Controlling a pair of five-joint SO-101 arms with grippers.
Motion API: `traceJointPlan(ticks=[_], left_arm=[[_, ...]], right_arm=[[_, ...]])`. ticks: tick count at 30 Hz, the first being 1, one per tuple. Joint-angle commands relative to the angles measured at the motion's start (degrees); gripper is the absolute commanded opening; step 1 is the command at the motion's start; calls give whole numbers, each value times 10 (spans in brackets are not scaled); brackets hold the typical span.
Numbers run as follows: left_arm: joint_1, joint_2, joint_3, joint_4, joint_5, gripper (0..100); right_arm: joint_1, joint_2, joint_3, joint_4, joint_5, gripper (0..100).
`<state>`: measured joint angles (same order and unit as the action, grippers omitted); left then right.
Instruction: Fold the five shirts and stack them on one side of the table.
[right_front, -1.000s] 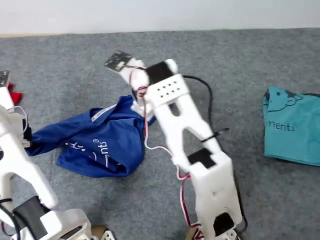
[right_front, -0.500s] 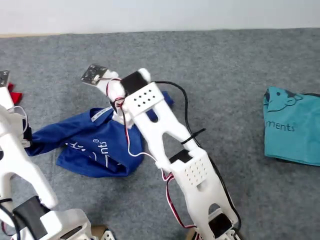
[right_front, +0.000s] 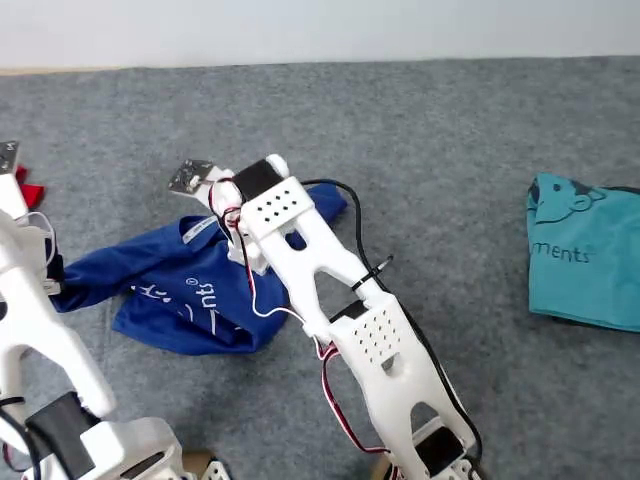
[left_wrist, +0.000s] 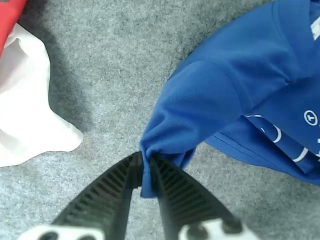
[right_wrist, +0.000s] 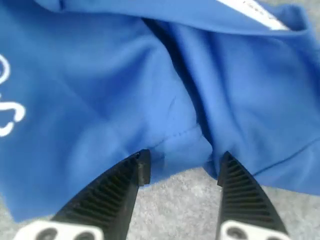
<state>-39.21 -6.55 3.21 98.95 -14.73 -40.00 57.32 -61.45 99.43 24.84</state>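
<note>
Left arm (right_front: 40, 330): white plastic links rising along the lower left of the high view, with thin wires at the base.
Left claw (left_wrist: 145, 167): black ribbed jaws pinched tight on a bunched fold at the sleeve end of the blue shirt (left_wrist: 215, 95), seen close in the left wrist view.
Right arm (right_front: 330, 300): white perforated shells with looping red, white and black wires, running from the bottom centre of the high view up over the shirt's upper edge.
Right claw (right_wrist: 184, 167): jaws spread wide just above a hem of the blue shirt, gripping nothing; grey pile shows between them.
Blue shirt (right_front: 200, 290): crumpled and unfolded, left of centre in the high view. It is a smooth knit with white print and a white neck label, and one sleeve is drawn out toward the left edge of the frame.
Beside the sleeve: the left wrist view adds a limp white cloth (left_wrist: 25, 110) lying on the grey, with a red cloth (left_wrist: 12, 12) just next to it. The high view has a red scrap at its left edge.
Teal shirt (right_front: 585, 255): folded into a flat rectangle at the right edge of the high view, dark print on top, well apart from the blue one.
Counter (right_front: 450, 150): covered in mottled grey, felt-like short pile.
Room: a plain pale wall (right_front: 300, 30) runs across the top of the high view.
</note>
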Motion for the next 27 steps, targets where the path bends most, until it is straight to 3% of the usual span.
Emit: traceJointPlan(ticks=[1, 6, 12, 21, 27], left_arm=[[-4, -9, -4, 10, 4, 2], [-4, -9, -4, 10, 4, 2], [-4, -25, -5, 10, 4, 2], [0, -104, -3, 4, 1, 2], [0, -106, -2, 5, 1, 2]], right_arm=[[0, -3, -33, -7, 4, 191], [0, -7, -66, 9, 4, 20], [1, -11, -141, 31, 3, 14], [7, -5, -195, 31, 3, 23], [7, -10, -134, 32, 0, 191]])
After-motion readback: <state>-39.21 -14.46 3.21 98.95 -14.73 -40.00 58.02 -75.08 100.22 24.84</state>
